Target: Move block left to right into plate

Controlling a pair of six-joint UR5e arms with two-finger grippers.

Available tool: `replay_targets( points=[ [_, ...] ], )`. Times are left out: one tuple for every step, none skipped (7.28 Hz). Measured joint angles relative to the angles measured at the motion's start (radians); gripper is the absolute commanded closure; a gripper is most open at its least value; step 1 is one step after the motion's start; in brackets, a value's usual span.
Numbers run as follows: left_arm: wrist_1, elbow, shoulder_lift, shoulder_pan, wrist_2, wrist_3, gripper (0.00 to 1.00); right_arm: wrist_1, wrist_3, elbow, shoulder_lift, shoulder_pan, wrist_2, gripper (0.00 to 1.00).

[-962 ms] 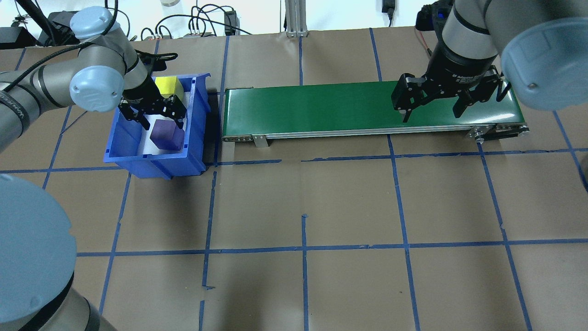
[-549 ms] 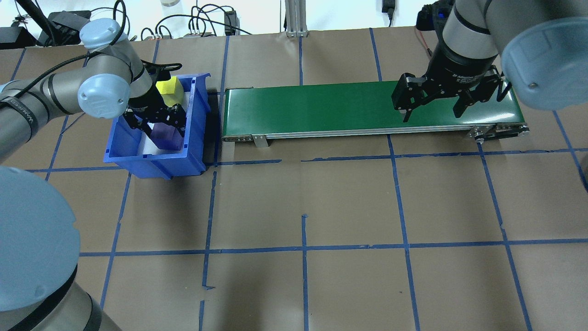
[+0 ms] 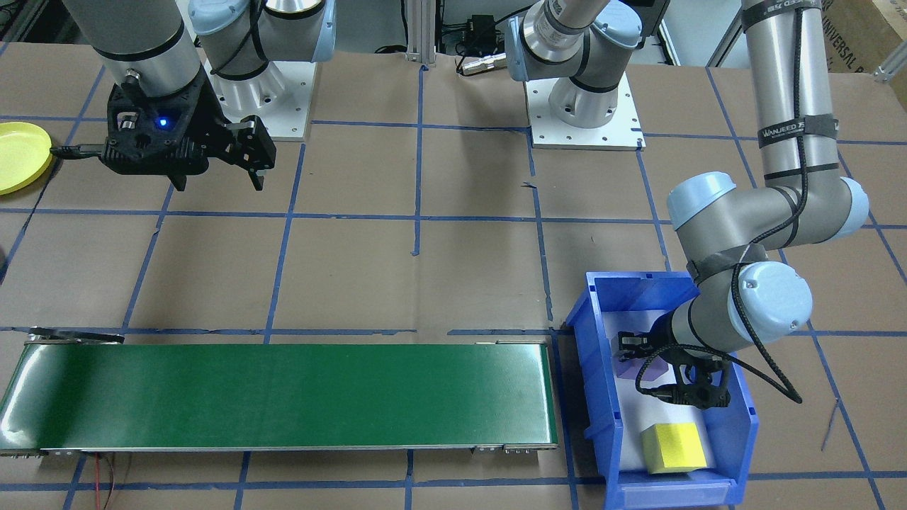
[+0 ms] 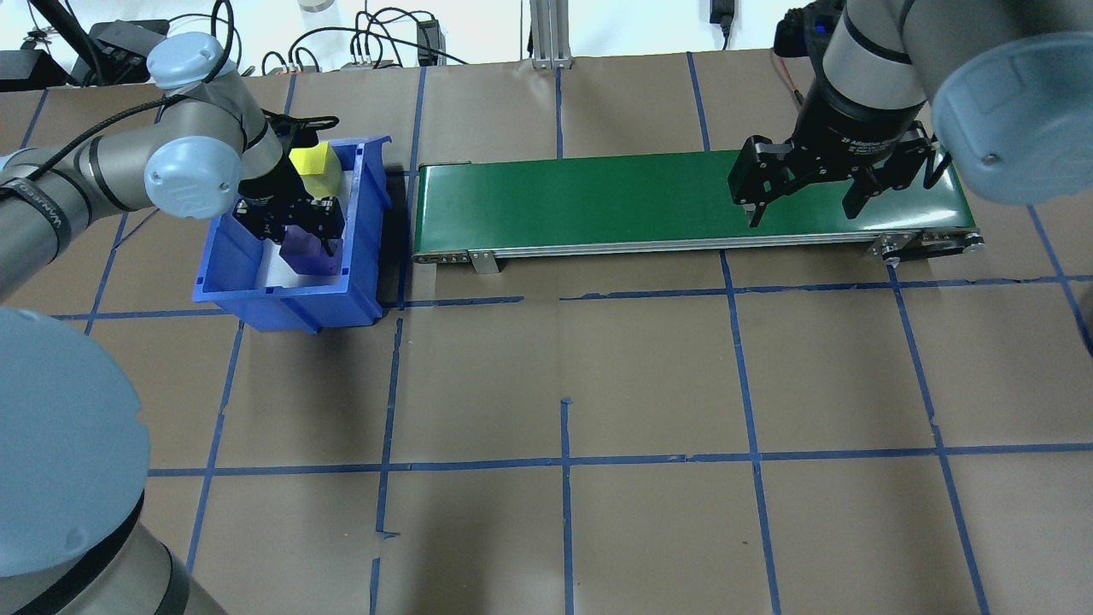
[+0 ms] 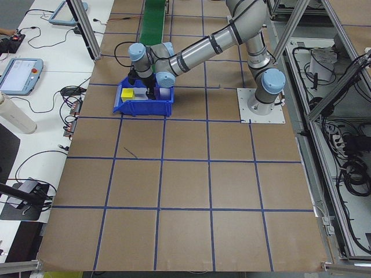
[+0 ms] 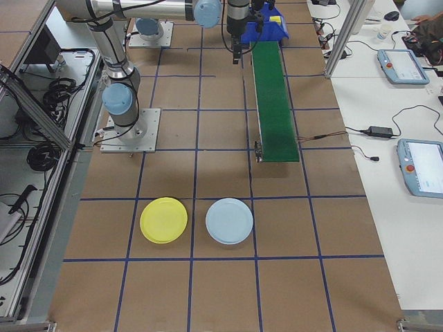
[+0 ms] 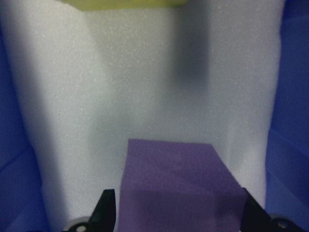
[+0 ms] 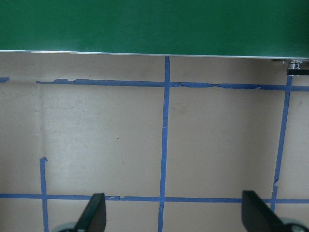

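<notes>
A purple block point(image 4: 312, 256) lies on white foam in the blue bin point(image 4: 290, 303), with a yellow block point(image 4: 312, 160) at the bin's far end. My left gripper point(image 4: 295, 237) is down inside the bin, closing, its fingers on either side of the purple block point(image 7: 178, 188). In the left wrist view the fingertips point(image 7: 108, 208) stand close beside the block's flanks. My right gripper point(image 4: 803, 215) hangs open and empty above the bare table beside the green conveyor point(image 4: 598, 201). The yellow plate point(image 6: 163, 220) lies on the table beyond the conveyor's right end, also at the front-facing view's left edge point(image 3: 18, 156).
A light blue plate point(image 6: 229, 220) lies beside the yellow one. The conveyor belt point(image 3: 283, 397) carries nothing. The bin's walls point(image 3: 595, 368) close in on the left gripper. Cables and equipment line the table's far edge. Blue tape lines grid the brown table.
My left gripper has sunk lower, so its fingers now straddle the purple block. The right arm has not moved.
</notes>
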Motion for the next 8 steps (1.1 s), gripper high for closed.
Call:
replay_targets(
  points=[
    [-0.003, 0.008, 0.028, 0.000, 0.001, 0.007, 0.66, 0.000, 0.000, 0.000, 0.000, 0.000, 0.000, 0.00],
    [-0.008, 0.014, 0.068, -0.001, 0.002, 0.008, 0.66, 0.000, -0.001, 0.000, 0.000, 0.000, 0.000, 0.00],
    [-0.011, 0.022, 0.113, -0.006, 0.002, -0.001, 0.67, 0.001, -0.001, 0.000, 0.000, 0.000, 0.000, 0.00],
    [-0.014, 0.033, 0.148, -0.024, 0.002, -0.029, 0.76, 0.001, 0.000, 0.000, 0.000, 0.000, 0.000, 0.00],
    [-0.022, 0.053, 0.168, -0.068, 0.007, -0.070, 0.75, 0.001, 0.000, 0.000, 0.000, 0.000, 0.001, 0.00],
    [-0.039, 0.091, 0.165, -0.123, 0.023, -0.114, 0.75, 0.001, 0.000, 0.000, 0.000, 0.000, 0.001, 0.00],
    [-0.057, 0.144, 0.142, -0.180, 0.038, -0.176, 0.76, 0.001, 0.000, 0.000, 0.000, 0.000, 0.001, 0.00],
    [-0.066, 0.197, 0.101, -0.236, 0.045, -0.234, 0.76, 0.000, -0.001, 0.000, 0.000, 0.000, 0.000, 0.00]
  ],
)
